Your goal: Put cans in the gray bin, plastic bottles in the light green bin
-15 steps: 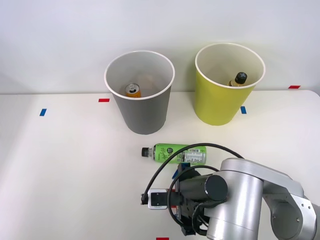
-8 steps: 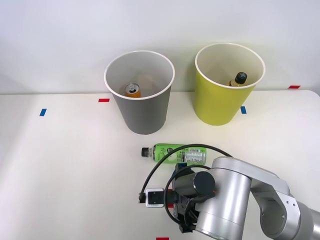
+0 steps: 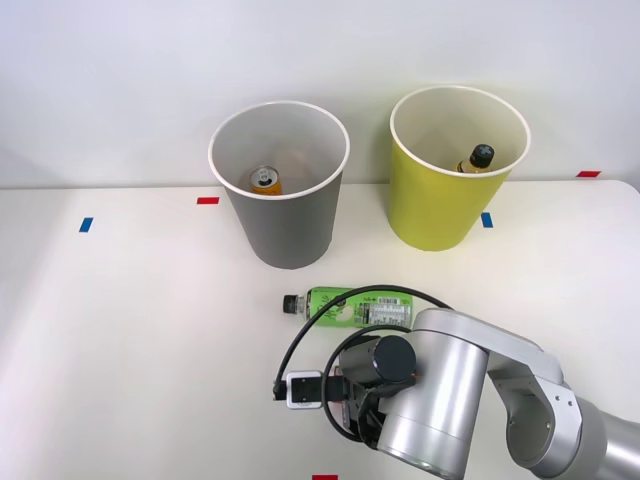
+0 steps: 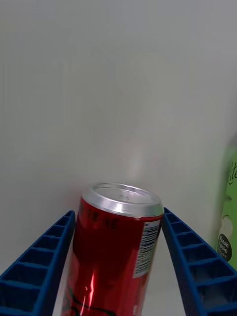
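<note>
A shiny red can (image 4: 116,247) with a silver top sits between my right gripper's (image 4: 118,215) blue ribbed fingers (image 4: 37,266), which press on its two sides. The green-labelled plastic bottle (image 3: 355,306) lies on its side on the table, black cap to the left, just beyond my right arm (image 3: 440,400); its label (image 4: 228,212) shows beside the can in the right wrist view. At the back, the gray bin (image 3: 280,225) holds an orange can (image 3: 265,180). To its right, the light green bin (image 3: 430,210) holds an amber bottle (image 3: 477,158).
The white table (image 3: 130,330) stretches wide on the left. Small blue (image 3: 86,224) and red tape marks (image 3: 208,200) dot its surface. My arm's bulky silver housing covers the near right part of the table.
My right arm has shifted a little to the left and turned, covering more of the gripper. The green bottle and both bins have stayed put.
</note>
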